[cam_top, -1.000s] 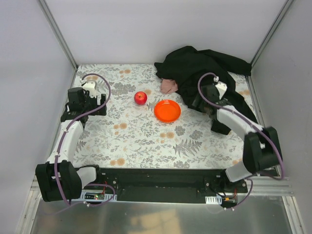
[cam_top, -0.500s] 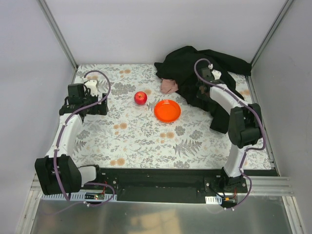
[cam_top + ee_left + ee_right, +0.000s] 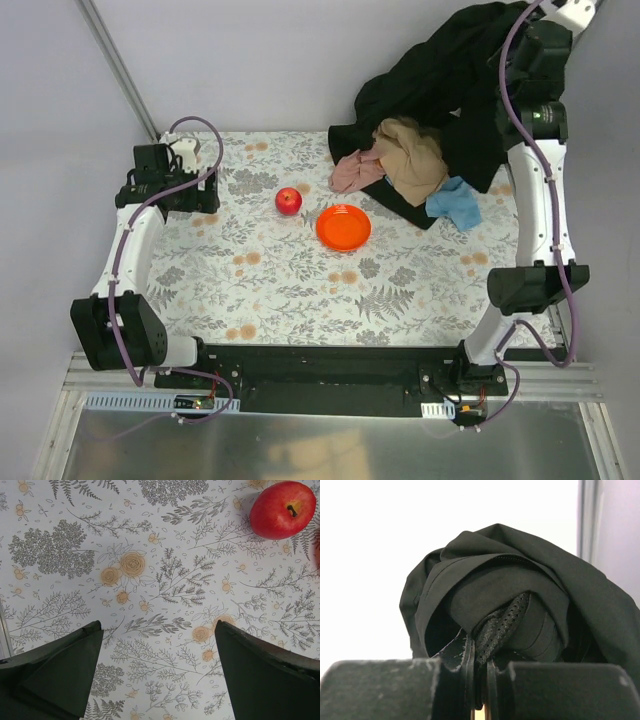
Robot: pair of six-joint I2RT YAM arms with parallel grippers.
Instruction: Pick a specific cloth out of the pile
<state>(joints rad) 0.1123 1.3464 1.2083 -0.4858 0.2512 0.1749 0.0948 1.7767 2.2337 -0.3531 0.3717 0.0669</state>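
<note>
Right pincer [image 3: 479,666] pinches the black garment [image 3: 440,75] aloft; left pincer [image 3: 159,630] spread, idle; the cloth [image 3: 453,203] lies bare on the desk [image 3: 280,280] beside the tan cloth [image 3: 410,155]; a slipping fold could bury it.

Matt black fabric [image 3: 520,580], partly mesh; glossy red apple [image 3: 280,510]; smooth orange plate [image 3: 343,227].

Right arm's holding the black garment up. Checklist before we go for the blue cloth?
1. Right gripper shut on black garment: ok, fabric pinched between the jaws.
2. Blue cloth exposed: ok, mostly in view.
3. Blue cloth separate from tan cloth: cannot tell, they lie close together.
4. Hanging garment clear of blue cloth: cannot tell, its hem drops right beside it.
5. Left gripper free: ok, open, empty, over bare table near the apple.
</note>
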